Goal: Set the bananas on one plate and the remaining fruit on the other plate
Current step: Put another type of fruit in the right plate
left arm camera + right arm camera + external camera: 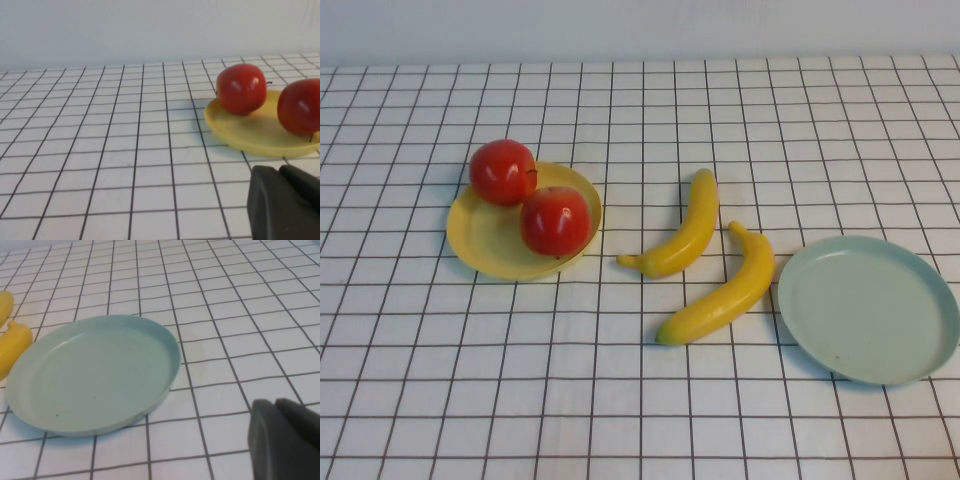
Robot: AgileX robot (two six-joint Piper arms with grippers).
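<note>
Two red apple-like fruits (503, 171) (556, 220) sit on the yellow plate (485, 245) at the left. Two yellow bananas (682, 240) (725, 290) lie on the checked cloth mid-table, between the plates. The pale blue-green plate (868, 308) is empty at the right. Neither arm shows in the high view. My left gripper (277, 172) is shut with nothing in it, low over the cloth near the yellow plate (250, 137) and its fruits (241, 88) (300, 106). My right gripper (274, 405) is shut and empty, beside the blue-green plate (95, 372); banana ends (12, 342) show beyond it.
A white cloth with a black grid (640, 410) covers the whole table. A pale wall (640, 30) runs along the far edge.
</note>
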